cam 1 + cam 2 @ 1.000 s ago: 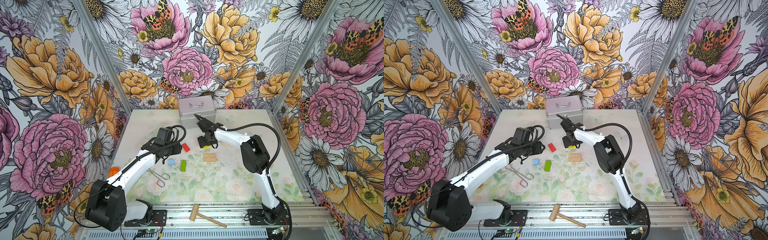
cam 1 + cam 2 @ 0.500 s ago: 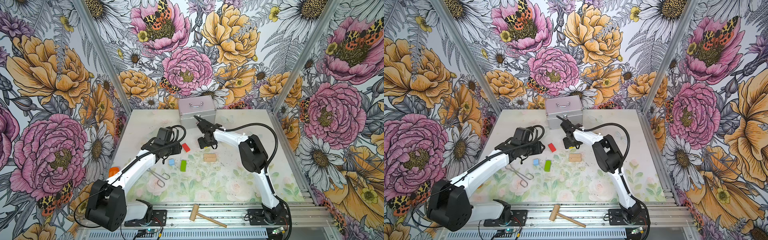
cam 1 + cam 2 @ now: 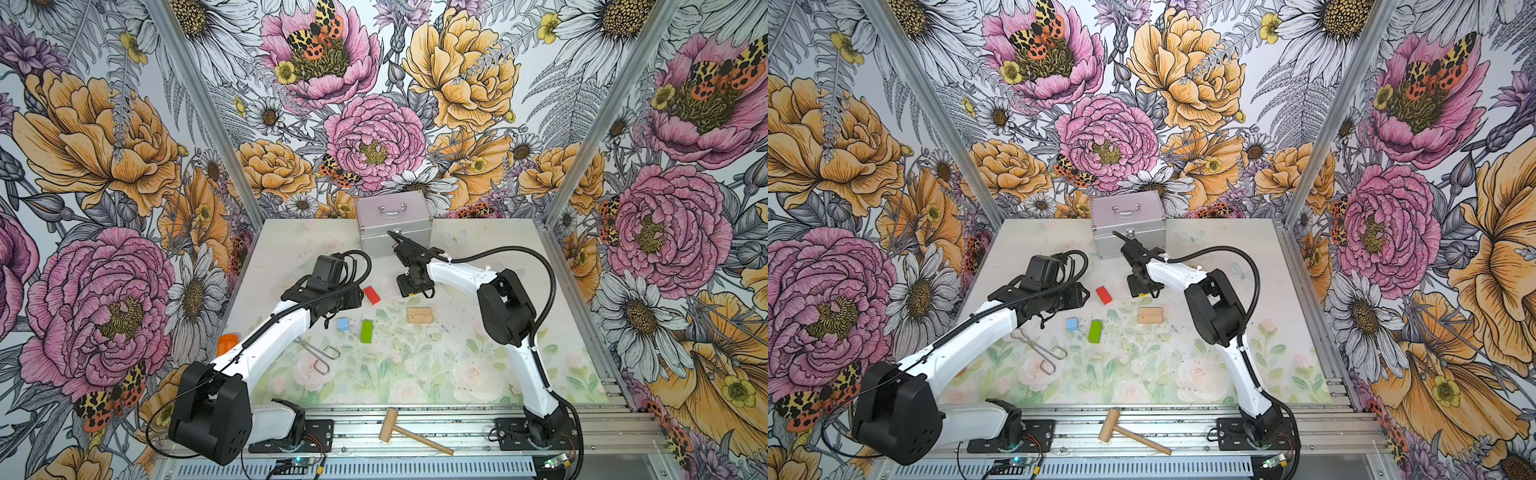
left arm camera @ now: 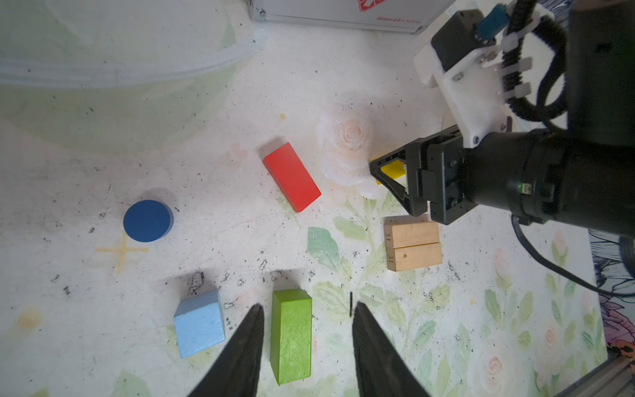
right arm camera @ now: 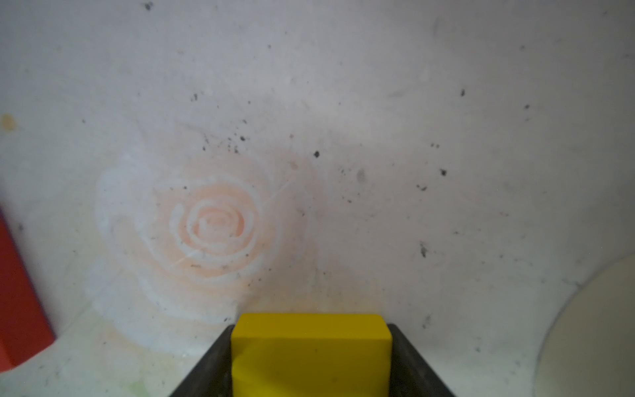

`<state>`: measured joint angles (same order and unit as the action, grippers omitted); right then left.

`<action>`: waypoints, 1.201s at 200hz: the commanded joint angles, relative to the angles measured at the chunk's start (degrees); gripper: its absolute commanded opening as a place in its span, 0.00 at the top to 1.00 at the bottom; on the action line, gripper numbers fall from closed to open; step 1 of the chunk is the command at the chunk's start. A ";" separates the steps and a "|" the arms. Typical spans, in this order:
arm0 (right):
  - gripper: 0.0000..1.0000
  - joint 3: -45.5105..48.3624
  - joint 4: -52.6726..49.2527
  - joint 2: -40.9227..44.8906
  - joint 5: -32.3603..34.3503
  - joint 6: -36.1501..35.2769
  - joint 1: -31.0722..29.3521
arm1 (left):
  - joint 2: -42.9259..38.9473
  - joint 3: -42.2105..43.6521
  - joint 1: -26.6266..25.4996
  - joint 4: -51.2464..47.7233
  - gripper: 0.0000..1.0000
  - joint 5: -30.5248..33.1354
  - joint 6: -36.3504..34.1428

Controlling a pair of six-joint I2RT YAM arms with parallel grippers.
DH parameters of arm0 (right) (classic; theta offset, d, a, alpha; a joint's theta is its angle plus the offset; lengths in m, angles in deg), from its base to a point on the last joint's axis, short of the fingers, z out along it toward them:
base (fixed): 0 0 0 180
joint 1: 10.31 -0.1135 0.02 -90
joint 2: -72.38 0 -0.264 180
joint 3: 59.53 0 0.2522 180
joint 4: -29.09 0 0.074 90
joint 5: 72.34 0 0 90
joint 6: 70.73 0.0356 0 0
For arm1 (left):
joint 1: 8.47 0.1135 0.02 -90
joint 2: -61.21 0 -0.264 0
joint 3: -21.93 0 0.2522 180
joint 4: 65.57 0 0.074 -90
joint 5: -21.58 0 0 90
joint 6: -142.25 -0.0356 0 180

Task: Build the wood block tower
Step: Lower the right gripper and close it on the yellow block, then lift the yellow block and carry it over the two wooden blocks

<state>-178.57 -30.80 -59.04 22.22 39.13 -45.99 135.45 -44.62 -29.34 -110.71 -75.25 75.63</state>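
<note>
My left arm stretches from its base at the front left towards the middle of the table. My left claw point(image 4: 307, 306) hangs above the green bar point(image 4: 292, 335), its fingers spread wider than the bar and holding nothing. My right arm folds at a raised elbow and reaches back and to the left with the wrist bent down. That puts my right claw point(image 5: 311, 330) low over the table, just behind the tan bars point(image 4: 412, 245). Its fingers press against both sides of the yellow bar point(image 5: 311, 354) and clamp it. I cannot tell whether the bar rests on the table or hangs clear.

Well in front of the tan bars a mallet point(image 3: 409, 432) lies on the rail, and wire tongs point(image 3: 318, 353) lie to their front left. The green bar lies left of the tan bars, and the light blue cube point(image 4: 199, 323) sits just past it, not touching. The red bar point(image 4: 292, 177) lies behind and left of the tan bars. The dark blue cylinder point(image 4: 147, 220) is farther left, hidden under my left arm in both top views. The silver case point(image 3: 392, 226) stands well behind the tan bars.

The tan bars lie flat and touching, with their long axes across the table. The green bar runs front to back, crosswise to them, and the red bar lies diagonally. The yellow bar's long axis runs along my right fingers, and its end pokes past their tips.
</note>
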 commanded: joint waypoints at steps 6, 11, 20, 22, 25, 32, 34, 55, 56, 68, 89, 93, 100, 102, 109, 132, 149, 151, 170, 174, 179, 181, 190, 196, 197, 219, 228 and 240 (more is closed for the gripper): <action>0.55 -0.47 -1.36 -0.53 1.17 0.40 -0.38 | -1.60 0.96 0.59 1.62 0.56 0.00 -1.41; 0.58 -0.46 -1.41 -0.25 1.22 0.39 -0.38 | -1.64 0.94 0.52 1.62 0.56 -0.02 -1.36; 0.62 -0.50 -1.52 0.17 1.08 0.44 -0.41 | -1.72 0.96 0.56 1.66 0.56 0.01 -1.47; 0.63 -0.47 -1.58 0.23 1.00 0.38 -0.37 | -1.77 1.05 0.56 1.62 0.56 0.03 -1.44; 0.64 -0.46 -1.66 0.40 0.94 0.36 -0.36 | -1.81 1.09 0.55 1.70 0.56 0.03 -1.39; 0.65 -0.50 -1.81 0.81 0.80 0.19 -0.40 | -1.86 1.09 0.55 1.75 0.56 0.01 -1.43; 0.65 -0.47 -1.85 0.92 0.74 0.14 -0.41 | -1.89 1.15 0.56 1.75 0.56 0.01 -1.43; 0.66 -0.46 -2.36 2.30 0.15 0.00 -0.36 | -2.08 1.37 0.58 1.81 0.56 0.04 -1.36; 0.66 -0.50 -2.37 2.35 0.12 -0.04 -0.36 | -2.08 1.38 0.57 1.83 0.56 0.01 -1.38; 0.66 -0.60 -2.73 3.27 -0.07 -0.25 -0.37 | -2.22 1.46 0.61 1.87 0.56 -0.02 -1.39; 0.66 -0.62 -3.50 4.87 -0.62 -0.55 -0.37 | -2.47 1.64 0.55 1.97 0.56 0.01 -1.32; 0.66 -0.63 -3.75 5.17 -0.73 -0.61 -0.37 | -2.56 1.64 0.57 2.02 0.56 -0.05 -1.32; 0.66 -0.59 -4.12 5.74 -0.98 -0.55 -0.36 | -2.61 1.64 0.58 2.11 0.56 -0.05 -1.32; 0.66 -0.56 -4.25 5.91 -1.03 -0.60 -0.35 | -2.67 1.69 0.54 2.04 0.56 -0.10 -1.32; 0.66 -0.46 -4.72 6.43 -1.19 -0.50 -0.38 | -2.73 1.67 0.60 2.05 0.56 -0.11 -1.31; 0.66 0.17 -5.98 8.70 -1.17 0.77 -0.40 | -3.10 1.99 0.62 2.25 0.56 -0.11 -1.32; 0.65 1.69 -6.26 10.85 -1.52 1.56 -0.51 | -3.45 2.32 0.69 2.55 0.56 -0.33 -1.32; 0.65 1.88 -6.25 11.10 -1.56 1.76 -0.46 | -3.46 2.34 0.66 2.57 0.56 -0.41 -1.36; 0.65 4.22 -6.56 13.59 -1.74 3.05 -0.58 | -3.90 2.74 0.64 2.86 0.56 -0.67 -1.37; 0.65 4.73 -6.68 14.19 -1.70 3.35 -0.66 | -4.07 2.85 0.65 2.98 0.56 -0.69 -1.35; 0.65 5.33 -6.84 14.75 -1.63 3.79 -0.71 | -4.23 3.00 0.71 3.16 0.56 -0.80 -1.39; 0.65 5.65 -6.91 15.02 -1.52 4.01 -0.71 | -4.31 3.04 0.73 3.25 0.56 -0.81 -1.40; 0.65 7.06 -6.96 16.25 -1.24 4.98 -0.96 | -4.45 3.18 0.69 3.54 0.56 -1.19 -1.32; 0.65 8.15 -6.96 17.04 -0.98 5.79 -1.23 | -4.58 3.29 0.80 3.76 0.56 -1.40 -1.32; 0.65 8.33 -6.96 17.14 -0.97 5.89 -1.28 | -4.61 3.30 0.81 3.77 0.56 -1.42 -1.32; 0.64 11.30 -6.96 19.30 -0.22 8.29 -2.48 | -4.89 3.66 0.88 4.37 0.56 -2.11 -1.31; 0.64 12.23 -6.95 19.78 -0.03 9.45 -2.98 | -5.06 3.81 0.90 4.52 0.56 -2.34 -1.32; 0.64 13.22 -6.88 20.05 0.33 10.92 -3.61 | -5.23 4.09 0.98 4.86 0.56 -2.64 -1.36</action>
<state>-167.12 -37.29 -41.07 21.10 45.82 -48.20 131.76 -41.52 -29.18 -108.37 -75.99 75.65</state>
